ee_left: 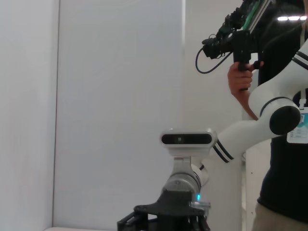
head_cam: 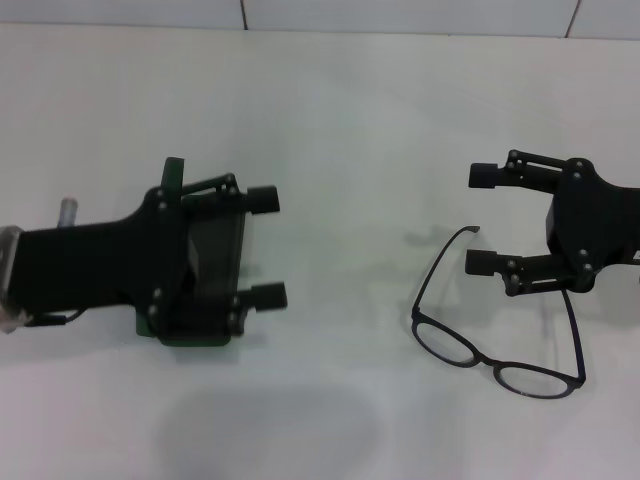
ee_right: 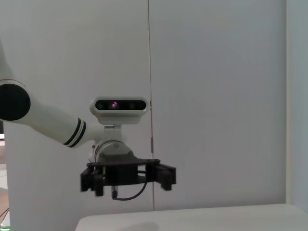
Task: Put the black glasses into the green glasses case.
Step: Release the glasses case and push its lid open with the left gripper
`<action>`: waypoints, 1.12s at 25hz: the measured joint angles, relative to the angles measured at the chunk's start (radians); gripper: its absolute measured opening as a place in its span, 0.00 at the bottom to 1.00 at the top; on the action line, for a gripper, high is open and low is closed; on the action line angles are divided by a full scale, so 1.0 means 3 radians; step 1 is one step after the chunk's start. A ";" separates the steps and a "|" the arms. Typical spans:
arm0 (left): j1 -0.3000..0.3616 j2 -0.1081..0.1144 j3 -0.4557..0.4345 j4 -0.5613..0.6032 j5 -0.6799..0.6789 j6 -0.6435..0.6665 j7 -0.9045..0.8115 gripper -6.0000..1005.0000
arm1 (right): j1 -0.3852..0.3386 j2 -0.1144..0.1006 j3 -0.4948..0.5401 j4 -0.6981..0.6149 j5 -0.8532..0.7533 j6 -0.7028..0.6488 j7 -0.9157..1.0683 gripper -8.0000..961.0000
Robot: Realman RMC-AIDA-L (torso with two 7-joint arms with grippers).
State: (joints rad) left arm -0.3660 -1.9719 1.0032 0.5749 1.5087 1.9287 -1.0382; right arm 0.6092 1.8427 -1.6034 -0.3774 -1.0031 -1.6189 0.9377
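Observation:
The black glasses (head_cam: 490,365) lie unfolded on the white table (head_cam: 330,120) at the right, lenses toward me. One temple arm reaches up between the fingers of my right gripper (head_cam: 482,219), which is open and hovers just behind the glasses; the other temple arm runs under it. The green glasses case (head_cam: 190,337) lies at the left, mostly hidden under my left gripper (head_cam: 267,247), which is open above it. A green edge and a dark inside show. The left gripper also shows in the right wrist view (ee_right: 129,178), open and empty.
A wall with tile seams (head_cam: 243,14) runs along the table's far edge. In the left wrist view a person (ee_left: 284,144) stands behind my right arm (ee_left: 240,137), holding a camera rig (ee_left: 236,38).

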 joint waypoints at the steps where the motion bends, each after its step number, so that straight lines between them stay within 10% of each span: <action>1: -0.0010 0.0000 -0.0030 0.0002 -0.0003 -0.0014 -0.0062 0.87 | -0.0006 0.0000 0.0002 0.0000 0.0000 -0.0006 -0.0001 0.92; 12: -0.0110 0.0038 -0.0459 0.1246 0.0910 -0.1143 -0.2750 0.87 | -0.0016 -0.0007 0.0001 0.0011 -0.0043 0.0017 -0.0002 0.92; 23: -0.0047 -0.0383 -0.0500 0.2408 0.2567 -0.1272 -0.4060 0.87 | -0.0002 -0.0017 0.0006 0.0002 -0.0096 0.0018 -0.0002 0.92; 28: -0.0038 -0.0385 -0.0294 0.2417 0.2638 -0.1279 -0.4170 0.87 | 0.0024 -0.0017 0.0007 -0.0027 -0.0144 0.0028 -0.0002 0.92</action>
State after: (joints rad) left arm -0.3774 -2.0874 0.9150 1.3000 2.3002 1.5451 -2.2893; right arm 0.6163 1.8377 -1.6014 -0.3854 -1.0462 -1.6106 0.9372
